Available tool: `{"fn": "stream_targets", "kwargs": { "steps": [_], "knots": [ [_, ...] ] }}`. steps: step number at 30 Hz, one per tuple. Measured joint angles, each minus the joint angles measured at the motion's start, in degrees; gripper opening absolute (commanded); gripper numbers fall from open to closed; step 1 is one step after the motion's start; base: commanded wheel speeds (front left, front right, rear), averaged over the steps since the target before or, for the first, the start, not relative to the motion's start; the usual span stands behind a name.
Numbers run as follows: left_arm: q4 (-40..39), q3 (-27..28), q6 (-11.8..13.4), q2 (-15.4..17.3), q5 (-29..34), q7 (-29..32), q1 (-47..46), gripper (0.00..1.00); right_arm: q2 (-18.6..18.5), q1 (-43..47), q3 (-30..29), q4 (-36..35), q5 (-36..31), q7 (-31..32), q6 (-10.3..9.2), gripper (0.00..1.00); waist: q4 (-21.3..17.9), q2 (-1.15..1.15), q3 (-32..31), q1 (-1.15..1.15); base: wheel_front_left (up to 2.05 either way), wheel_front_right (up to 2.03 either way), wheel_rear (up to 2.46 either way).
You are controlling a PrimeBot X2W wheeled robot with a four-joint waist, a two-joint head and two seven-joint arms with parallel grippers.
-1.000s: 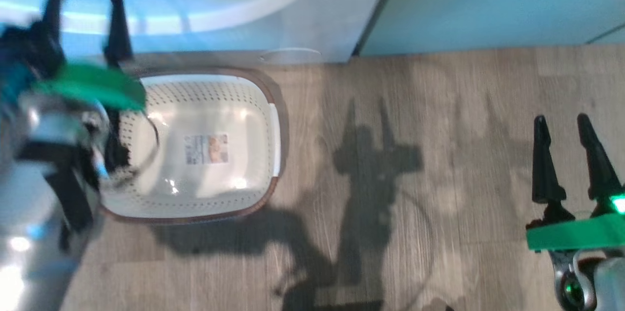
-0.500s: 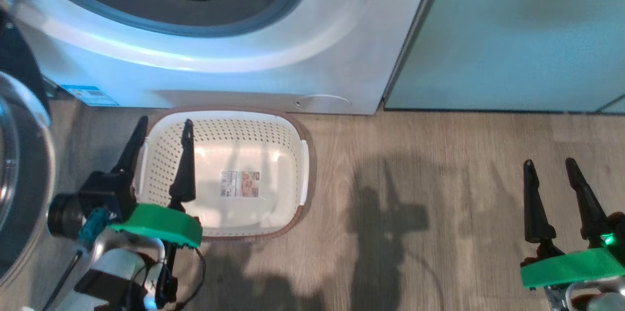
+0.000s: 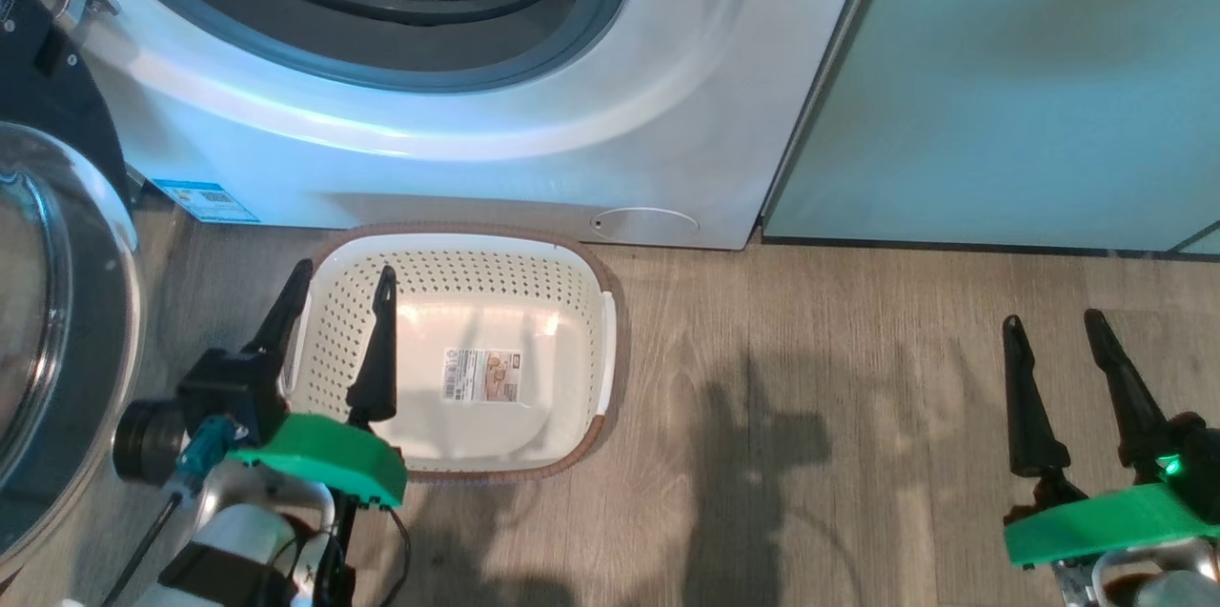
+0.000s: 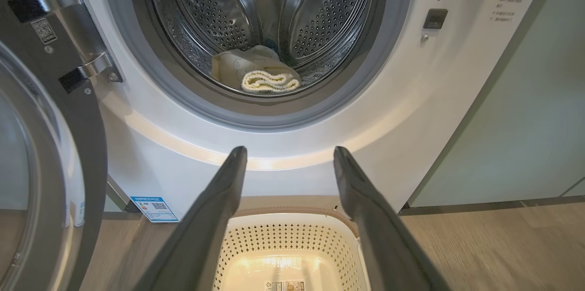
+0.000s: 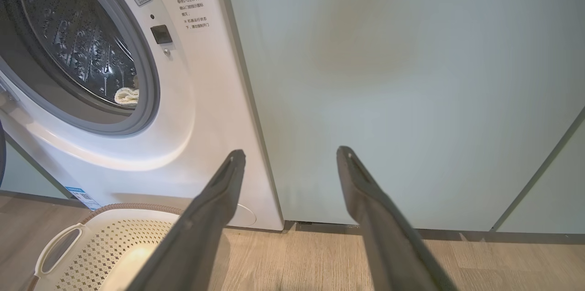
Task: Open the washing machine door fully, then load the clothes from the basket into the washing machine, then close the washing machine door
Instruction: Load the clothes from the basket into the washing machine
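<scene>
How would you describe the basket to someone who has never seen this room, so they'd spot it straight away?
Find the white front-loading washing machine. On the wooden floor right in front of it sits the basket, small and cream-white with perforated sides. Nothing else nearby has its brown rim or the label on its base.

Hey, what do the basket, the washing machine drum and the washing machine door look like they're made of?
basket: glossy cream plastic, judging by its moulded, perforated walls and the glare on its base.
washing machine drum: shiny perforated metal, likely stainless steel, given its bright reflections.
washing machine door: clear bulging window, glass or clear plastic, set in a glossy black ring.
</scene>
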Motion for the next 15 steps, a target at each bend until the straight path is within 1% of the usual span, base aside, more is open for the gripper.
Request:
{"fn": "stream_targets", "kwargs": {
  "steps": [15],
  "knots": [
    [0.36,-0.57,-0.09,-0.08,-0.57,0.15,-0.56,1.0,0.0,-0.17,1.13,-0.04,0.01,0.0,0.0,1.0,-0.14,0.0,1.66,0.0,0.0,0.0,0.0]
  ]
}}
